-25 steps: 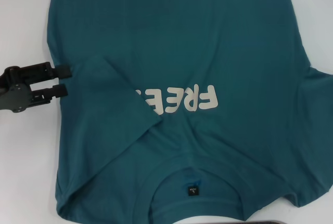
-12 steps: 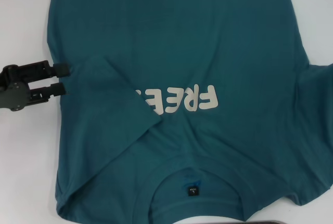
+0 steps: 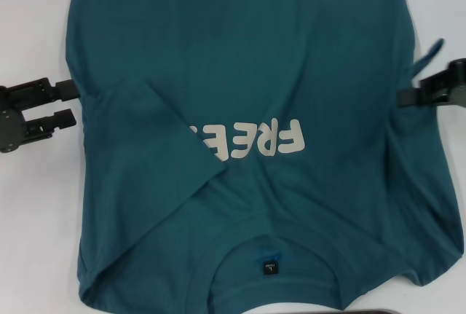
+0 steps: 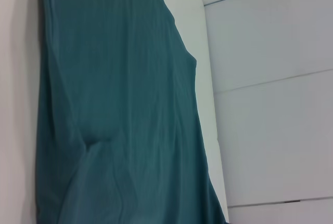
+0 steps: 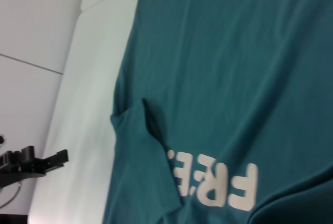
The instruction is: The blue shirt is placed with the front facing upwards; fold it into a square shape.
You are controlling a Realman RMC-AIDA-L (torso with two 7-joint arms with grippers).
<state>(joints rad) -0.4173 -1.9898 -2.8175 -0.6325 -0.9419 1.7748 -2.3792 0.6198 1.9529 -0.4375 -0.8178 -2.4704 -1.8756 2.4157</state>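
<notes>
The blue shirt lies flat on the white table, front up, with its collar and black neck label at the near edge. Its left sleeve is folded inward over the end of the off-white print. My left gripper hangs open just off the shirt's left edge, holding nothing; it also shows far off as the left gripper. At the shirt's right edge my right gripper is shut on the right sleeve, and a point of cloth sticks up beside it. Raised cloth shows close in the right wrist view.
A dark object pokes in at the near table edge. The far table edge runs along white wall panels behind the shirt. White table surface shows on either side of the shirt.
The right gripper has come in from the right and drawn the right sleeve up and inward. The left gripper has backed away leftward from the folded left sleeve.
</notes>
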